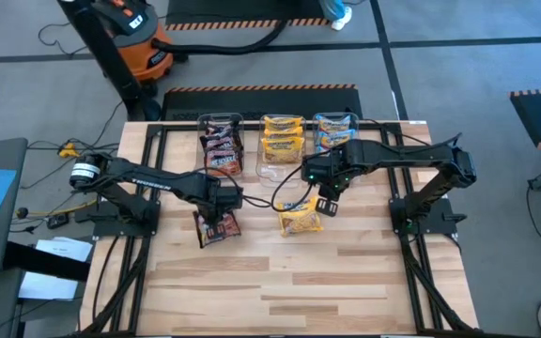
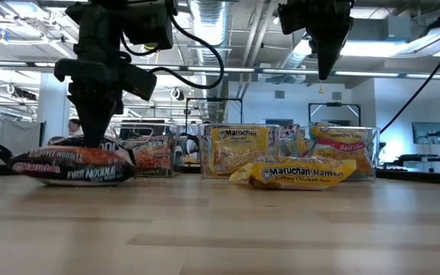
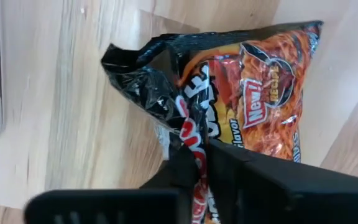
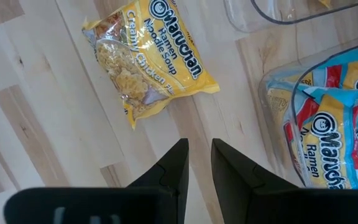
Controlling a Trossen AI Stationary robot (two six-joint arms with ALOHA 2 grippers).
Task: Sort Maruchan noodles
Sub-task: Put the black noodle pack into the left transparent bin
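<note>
A dark maroon-black Maruchan packet (image 1: 216, 226) lies flat on the wooden table, left of centre. My left gripper (image 1: 219, 208) stands over it, pointing down and shut on its wrapper. A yellow Maruchan packet (image 1: 300, 221) lies flat near the table's middle. My right gripper (image 1: 327, 202) hangs above the table just to the far right of that packet. Its fingers (image 4: 179, 163) point down with a narrow gap and nothing between them. Three clear tubs stand at the far edge: dark packets (image 1: 222, 146), yellow packets (image 1: 282, 139) and blue-pink packets (image 1: 334, 131). My left gripper pinches a raised ridge of the dark packet's wrapper (image 3: 190, 134) between its two fingers, toward the packet's crumpled black end (image 3: 138, 81). The fingers come from above, pointing down. The packet's underside (image 2: 75, 174) rests on the table.
Bare wood fills the near half of the table (image 1: 289, 291). Black frame rails (image 1: 419, 272) run along both sides. Behind the table stand an orange shop vacuum (image 1: 134, 42) and cables on the floor.
</note>
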